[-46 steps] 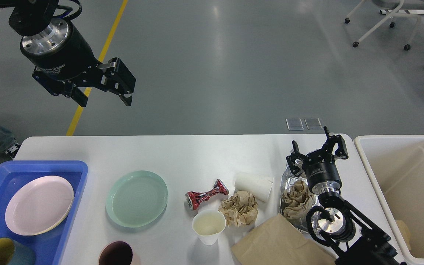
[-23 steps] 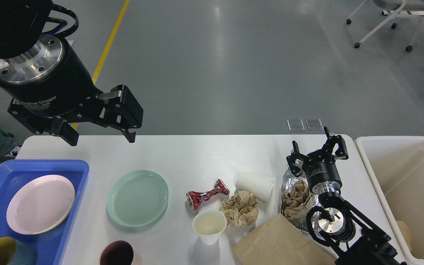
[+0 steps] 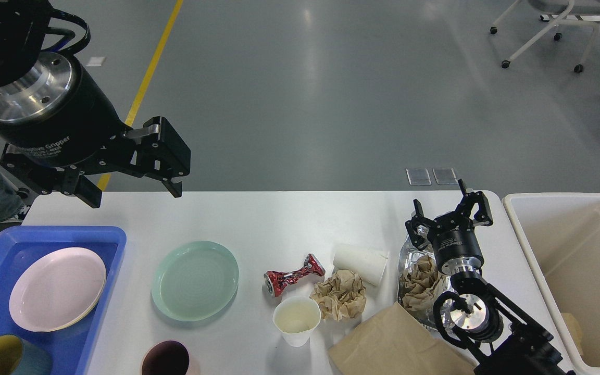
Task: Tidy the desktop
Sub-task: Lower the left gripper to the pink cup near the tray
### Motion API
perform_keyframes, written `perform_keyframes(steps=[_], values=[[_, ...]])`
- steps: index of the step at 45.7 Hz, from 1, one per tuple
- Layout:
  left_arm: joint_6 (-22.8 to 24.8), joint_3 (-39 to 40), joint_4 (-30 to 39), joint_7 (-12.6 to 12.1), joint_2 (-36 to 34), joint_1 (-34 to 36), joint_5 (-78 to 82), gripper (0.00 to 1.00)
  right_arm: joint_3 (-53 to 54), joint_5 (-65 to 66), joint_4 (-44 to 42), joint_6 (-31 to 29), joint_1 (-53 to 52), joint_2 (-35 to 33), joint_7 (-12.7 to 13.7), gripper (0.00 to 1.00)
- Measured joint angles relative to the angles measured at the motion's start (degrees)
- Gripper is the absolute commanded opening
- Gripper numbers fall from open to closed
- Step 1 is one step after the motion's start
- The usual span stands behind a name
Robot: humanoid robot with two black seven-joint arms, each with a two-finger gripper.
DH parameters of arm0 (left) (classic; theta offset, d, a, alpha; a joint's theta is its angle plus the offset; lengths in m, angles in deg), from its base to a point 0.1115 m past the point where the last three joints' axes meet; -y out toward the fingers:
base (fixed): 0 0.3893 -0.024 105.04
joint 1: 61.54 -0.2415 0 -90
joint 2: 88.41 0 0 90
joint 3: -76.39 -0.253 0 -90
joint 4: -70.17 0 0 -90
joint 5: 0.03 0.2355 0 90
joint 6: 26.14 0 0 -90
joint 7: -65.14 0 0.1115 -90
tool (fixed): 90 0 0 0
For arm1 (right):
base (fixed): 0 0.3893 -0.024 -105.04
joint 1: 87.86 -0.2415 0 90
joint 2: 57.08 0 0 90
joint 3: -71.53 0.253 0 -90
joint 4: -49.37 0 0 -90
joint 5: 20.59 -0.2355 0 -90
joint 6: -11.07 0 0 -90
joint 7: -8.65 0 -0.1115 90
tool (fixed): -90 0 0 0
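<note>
Two cups cut off at bottom edge: dark one [image 3: 165,359] on the desktop [image 3: 279,219], yellow-lined one [image 3: 5,357] in blue tray [image 3: 115,245]. Brown paper bag [image 3: 394,344] partly out of frame. Right gripper [image 3: 448,211] spread, empty, over foil wrapper [image 3: 409,258]. Left gripper [image 3: 133,192] splayed, empty, above desktop's far-left edge.

Both arms were black; the left gripper [image 3: 134,191] carried a silver bolted flange, white lettering and a looping cable.
</note>
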Motion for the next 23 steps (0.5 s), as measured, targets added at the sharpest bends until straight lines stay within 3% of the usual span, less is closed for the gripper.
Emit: perform_keyframes(steps=[11, 23], values=[[-1.09, 6.56, -0.68, -2.95, -5.49, -13.87, 5.64, 0.84, 0.0, 0.0, 0.0, -0.04, 0.0, 0.0, 0.0, 1.0], [-9.19, 13.2, -1.95, -4.12, -15.1, -33.08, 21.61, 0.74, 0.0, 0.0, -0.06, -0.03, 0.0, 0.0, 0.0, 1.0]])
